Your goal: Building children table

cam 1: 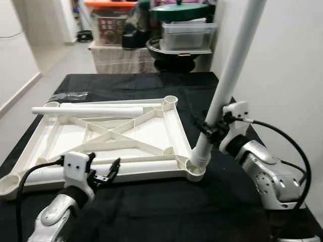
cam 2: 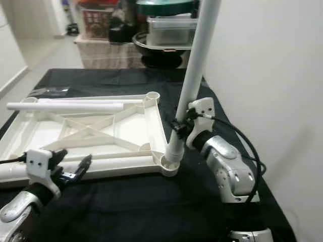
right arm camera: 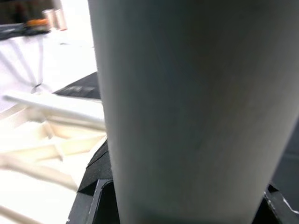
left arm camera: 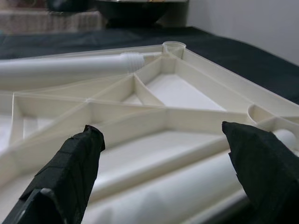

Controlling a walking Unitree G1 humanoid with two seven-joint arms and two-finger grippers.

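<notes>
An upturned white tabletop (cam 1: 151,128) with cross ribs lies on the black-covered table (cam 1: 151,212). One white leg (cam 1: 229,75) stands tilted in its near right corner socket (cam 1: 196,169). My right gripper (cam 1: 209,128) is shut on this leg low down, and the leg's shaft (right arm camera: 187,107) looms close in the right wrist view. A second leg (cam 1: 141,167) lies along the front rim. A third leg (cam 1: 91,110) lies along the far rim. My left gripper (cam 1: 104,164) hovers open just above the front leg, its fingers (left arm camera: 70,172) spread wide with nothing between them.
A white wall (cam 1: 282,60) runs close along the table's right side. Behind the table stand plastic storage boxes (cam 1: 186,35) and a black bowl (cam 1: 174,58). A small clear bag (cam 1: 70,96) lies at the table's far left. Floor (cam 1: 30,106) lies beyond the left edge.
</notes>
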